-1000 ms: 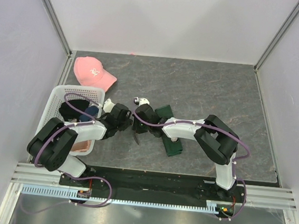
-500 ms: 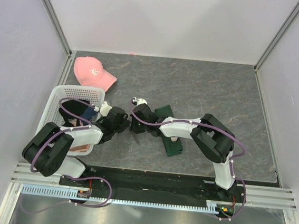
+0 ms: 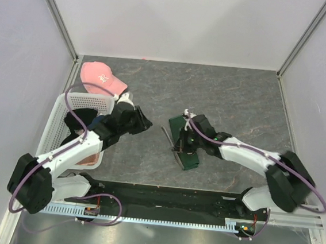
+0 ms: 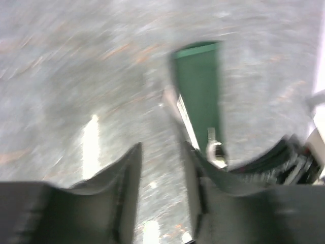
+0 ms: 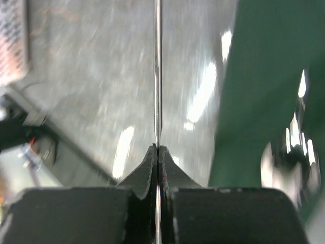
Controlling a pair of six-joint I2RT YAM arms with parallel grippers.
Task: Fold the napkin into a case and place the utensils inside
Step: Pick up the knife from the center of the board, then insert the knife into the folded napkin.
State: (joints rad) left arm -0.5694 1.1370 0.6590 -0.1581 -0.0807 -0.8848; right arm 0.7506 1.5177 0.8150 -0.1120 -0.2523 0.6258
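Top external view: the folded green case (image 3: 189, 160) lies in the lower middle of the frame on the grey table (image 3: 240, 100), whose upper and right stretches are bare up to the walls. The right gripper (image 3: 178, 142) sits over the case's left edge, and a thin utensil (image 3: 166, 135) slants out to the left of it. The left gripper (image 3: 143, 122) hangs well apart, beside the white basket (image 3: 61, 103) at the left edge, below the pink cap (image 3: 100, 77). Left wrist view, blurred: the left gripper (image 4: 162, 152) has its jaws parted with only bare table between them. The case (image 4: 200, 91) is at upper right. Right wrist view: the right gripper (image 5: 158, 150) is pinched tight on the utensil (image 5: 158, 76), seen edge-on, with the case (image 5: 264, 91) along the right edge.
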